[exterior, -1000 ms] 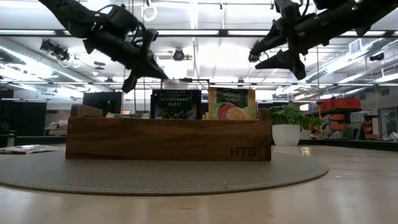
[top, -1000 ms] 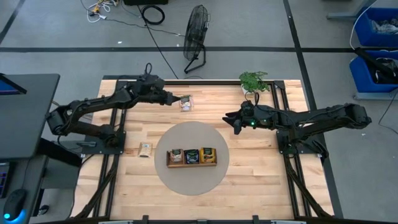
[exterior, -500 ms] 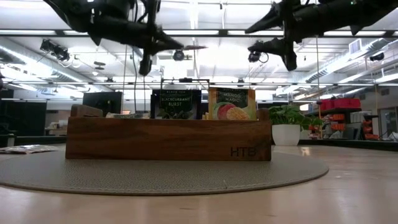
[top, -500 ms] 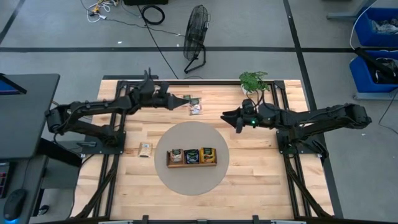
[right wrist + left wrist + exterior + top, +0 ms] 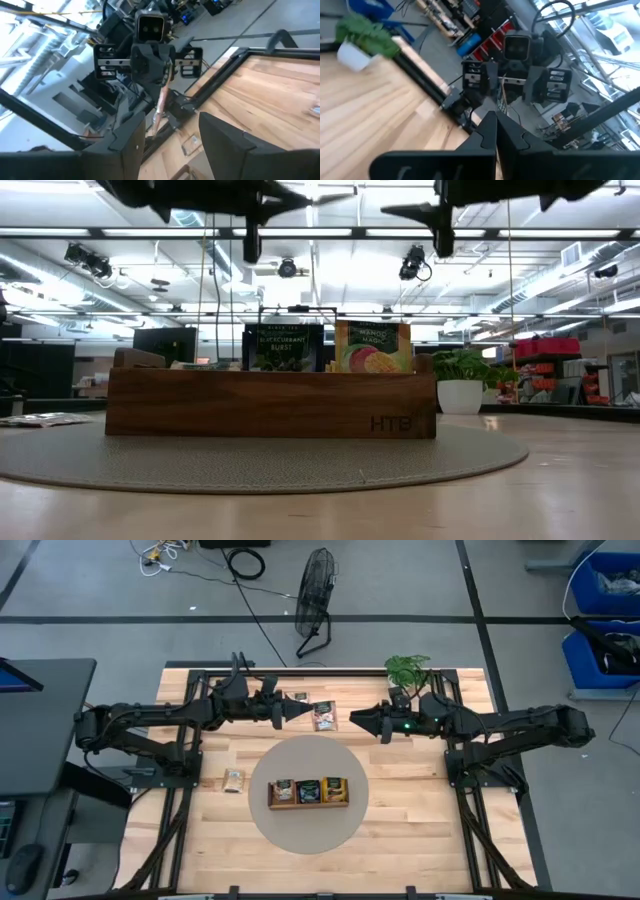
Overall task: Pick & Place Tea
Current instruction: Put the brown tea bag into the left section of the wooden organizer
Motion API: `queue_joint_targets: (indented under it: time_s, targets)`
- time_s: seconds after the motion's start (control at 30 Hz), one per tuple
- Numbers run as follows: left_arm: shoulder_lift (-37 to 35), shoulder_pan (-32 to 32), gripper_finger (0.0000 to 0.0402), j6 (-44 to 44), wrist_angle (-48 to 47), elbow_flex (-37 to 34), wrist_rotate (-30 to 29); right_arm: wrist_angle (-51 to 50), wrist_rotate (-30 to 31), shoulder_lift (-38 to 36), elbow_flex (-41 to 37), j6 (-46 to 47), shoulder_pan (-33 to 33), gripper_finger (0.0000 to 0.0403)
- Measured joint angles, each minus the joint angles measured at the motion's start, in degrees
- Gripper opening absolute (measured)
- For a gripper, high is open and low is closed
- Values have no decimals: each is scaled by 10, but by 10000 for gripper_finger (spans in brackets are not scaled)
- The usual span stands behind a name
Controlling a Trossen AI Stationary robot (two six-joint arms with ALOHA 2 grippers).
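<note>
Pincer on my left [image 5: 302,712], clamped on one edge of a tea sachet [image 5: 323,716], holds it aloft near the worktop's [image 5: 410,840] far edge, facing my half-open right pincer [image 5: 362,720]; I judge it light, thin and floppy, best taken by its free edge.

Bench [image 5: 420,830]: pale wood planks, smooth matt. Tray [image 5: 270,402]: dark wood, satin finish, on a matt grey woven mat [image 5: 300,830]. Tea sachets [image 5: 306,790]: glossy printed foil.
</note>
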Motion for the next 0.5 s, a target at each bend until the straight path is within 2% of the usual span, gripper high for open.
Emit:
queue_joint_targets:
  time_s: [0.23,0.5]
  targets:
    - [0,-17,0,85,-55,55,-20,-62,-30,57,94,-38,0,194]
    - [0,-25,0,104,-59,74,-22,-76,-52,115,145,-69,11,194]
